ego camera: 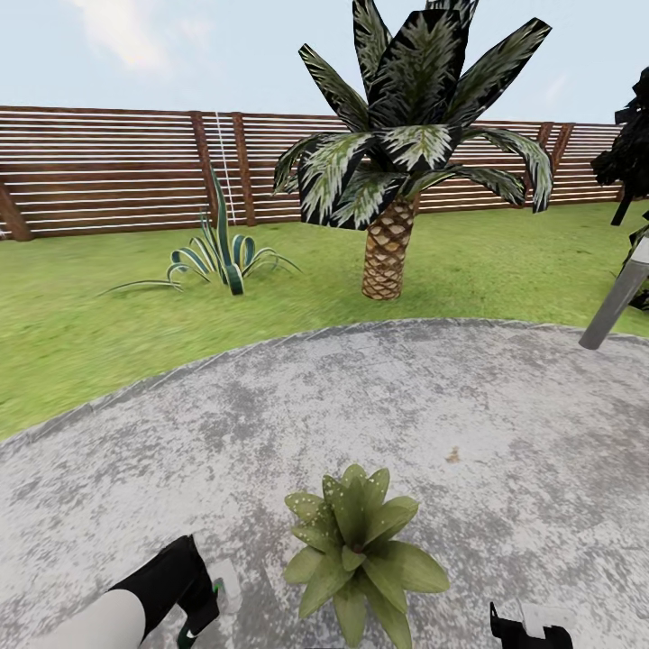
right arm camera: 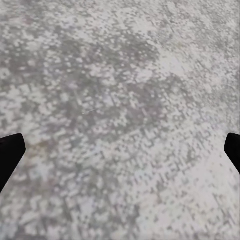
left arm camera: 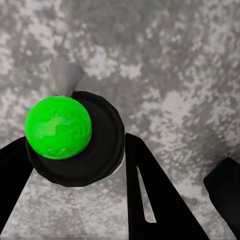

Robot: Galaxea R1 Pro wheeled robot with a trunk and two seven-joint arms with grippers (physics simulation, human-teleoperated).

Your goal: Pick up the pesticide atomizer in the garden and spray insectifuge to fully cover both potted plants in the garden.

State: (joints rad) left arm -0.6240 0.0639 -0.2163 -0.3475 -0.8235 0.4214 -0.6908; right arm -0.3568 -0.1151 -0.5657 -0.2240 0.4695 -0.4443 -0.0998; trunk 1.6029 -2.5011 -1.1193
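A fenced back garden under a pale, lightly clouded sky: a green lawn (ego camera: pixel 505 261) ran up to a brown slatted wooden fence (ego camera: pixel 108 171), with a scaly-trunked palm (ego camera: pixel 397 180) and a striped agave (ego camera: pixel 221 252) on the grass. In the foreground, a speckled potted plant (ego camera: pixel 361 550) stood on a round, mottled grey stone patio (ego camera: pixel 433 406).

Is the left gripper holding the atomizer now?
Yes, in the left wrist view the black fingers sit on both sides of the pesticide atomizer, with its green spot, above the stone patio.
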